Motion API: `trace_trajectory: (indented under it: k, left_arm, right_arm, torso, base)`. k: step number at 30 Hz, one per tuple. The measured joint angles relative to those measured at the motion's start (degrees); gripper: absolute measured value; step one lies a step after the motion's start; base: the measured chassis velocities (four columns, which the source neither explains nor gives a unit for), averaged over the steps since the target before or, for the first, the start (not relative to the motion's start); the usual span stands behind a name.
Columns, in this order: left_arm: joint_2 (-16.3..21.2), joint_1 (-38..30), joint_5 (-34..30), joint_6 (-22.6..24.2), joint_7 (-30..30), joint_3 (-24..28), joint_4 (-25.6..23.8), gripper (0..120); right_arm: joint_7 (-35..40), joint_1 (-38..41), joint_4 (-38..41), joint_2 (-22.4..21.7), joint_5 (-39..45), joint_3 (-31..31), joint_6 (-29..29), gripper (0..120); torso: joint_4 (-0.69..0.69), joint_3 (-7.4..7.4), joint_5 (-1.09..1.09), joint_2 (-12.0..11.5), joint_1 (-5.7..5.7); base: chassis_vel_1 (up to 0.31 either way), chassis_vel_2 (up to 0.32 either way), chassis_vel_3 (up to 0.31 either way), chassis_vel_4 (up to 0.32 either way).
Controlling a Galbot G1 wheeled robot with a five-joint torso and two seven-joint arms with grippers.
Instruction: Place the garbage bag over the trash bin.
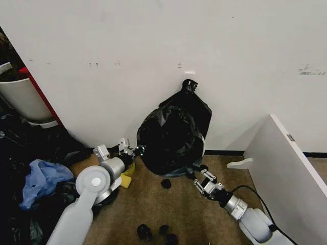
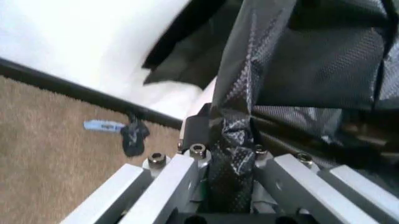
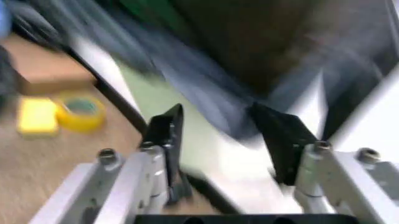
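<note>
Most of the job looks done: the garbage bag (image 1: 171, 138) already covers the trash bin (image 1: 203, 144), which stands on the floor by the wall, a bit of white side peeking out. Tidying the bottom edge seems left. Left gripper (image 1: 138, 150) reaches low at the bag's left side, its jaws pinching a fold of bag. Right gripper (image 1: 196, 170) sits low at the bag's right bottom, jaws spread wide, holding nothing.

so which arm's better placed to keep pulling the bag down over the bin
Left, probably. The left pincer is shut on a fold of the bag at the bin's side. The right pincer is open at the bag's lower edge, holding nothing.
</note>
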Motion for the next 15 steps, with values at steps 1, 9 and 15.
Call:
trace_trajectory:
  k: [1,9,15]
  left_arm:
    - [0.07,-0.11,0.02,-0.16,0.0,-0.05,0.15,2]
    - [0.76,-0.65,3.6,-3.13,0.54,0.09,2.16,2]
    - [0.96,0.72,14.32,-8.88,2.64,1.32,2.86,2]
  right_arm:
    - [1.01,-0.36,0.06,-0.37,-0.03,0.15,-0.88,50]
    - [-6.86,1.39,-7.79,-1.76,-4.65,3.22,22.66,79]
    - [-31.79,1.4,-3.9,-1.25,22.77,4.2,26.63,98]
  torso:
    - [0.0,0.0,0.0,0.0,0.0]
    - [0.02,0.0,0.02,0.0,0.0]
    - [0.01,0.0,0.0,0.0,0.0]
  base:
    - [0.0,0.0,0.0,0.0]
    - [0.0,0.0,0.0,0.0]
    - [0.0,0.0,0.0,0.0]
